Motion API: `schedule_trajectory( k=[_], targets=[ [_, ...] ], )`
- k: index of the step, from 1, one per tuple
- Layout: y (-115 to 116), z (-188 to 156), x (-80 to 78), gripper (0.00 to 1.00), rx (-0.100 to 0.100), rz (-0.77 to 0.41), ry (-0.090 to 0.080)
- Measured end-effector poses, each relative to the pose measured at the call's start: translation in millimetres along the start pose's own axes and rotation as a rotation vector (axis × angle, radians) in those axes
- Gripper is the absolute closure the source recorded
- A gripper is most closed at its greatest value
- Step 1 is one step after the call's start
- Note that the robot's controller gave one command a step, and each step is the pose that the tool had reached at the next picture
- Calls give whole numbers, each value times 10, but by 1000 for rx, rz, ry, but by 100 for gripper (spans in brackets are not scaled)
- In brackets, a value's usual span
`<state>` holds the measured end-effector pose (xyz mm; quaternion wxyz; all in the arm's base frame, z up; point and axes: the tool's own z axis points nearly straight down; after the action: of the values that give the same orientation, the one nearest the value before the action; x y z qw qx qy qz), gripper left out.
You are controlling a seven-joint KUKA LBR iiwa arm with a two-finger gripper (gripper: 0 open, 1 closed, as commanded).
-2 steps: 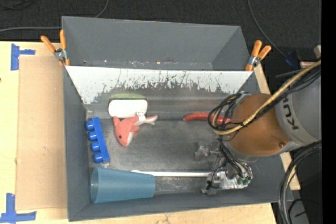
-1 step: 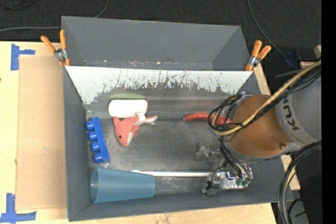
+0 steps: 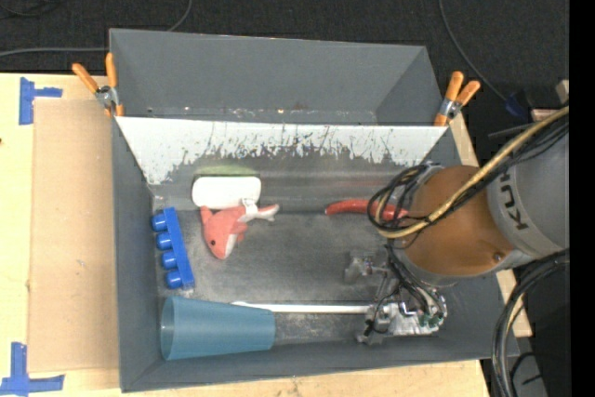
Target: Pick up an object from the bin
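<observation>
We find bare floor in the middle of the grey metal bin. At its left lie a pink plastic fish toy and a blue knobbed plastic block; at its near side, a toppled blue plastic cone and a thin pale rod.

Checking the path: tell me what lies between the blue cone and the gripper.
In the camera view, a thin pale rod lies lengthwise between the blue cone and the gripper.

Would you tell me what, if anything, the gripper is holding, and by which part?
It cannot be told: the gripper sits low at one end of a thin pale rod.
</observation>
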<state>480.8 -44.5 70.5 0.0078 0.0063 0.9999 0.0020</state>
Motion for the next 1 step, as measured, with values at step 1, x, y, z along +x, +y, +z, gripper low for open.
schedule_trajectory(
  k=[1],
  targets=[
    [-7, -1, 32, 100, 2, 25, 3]
  ],
)
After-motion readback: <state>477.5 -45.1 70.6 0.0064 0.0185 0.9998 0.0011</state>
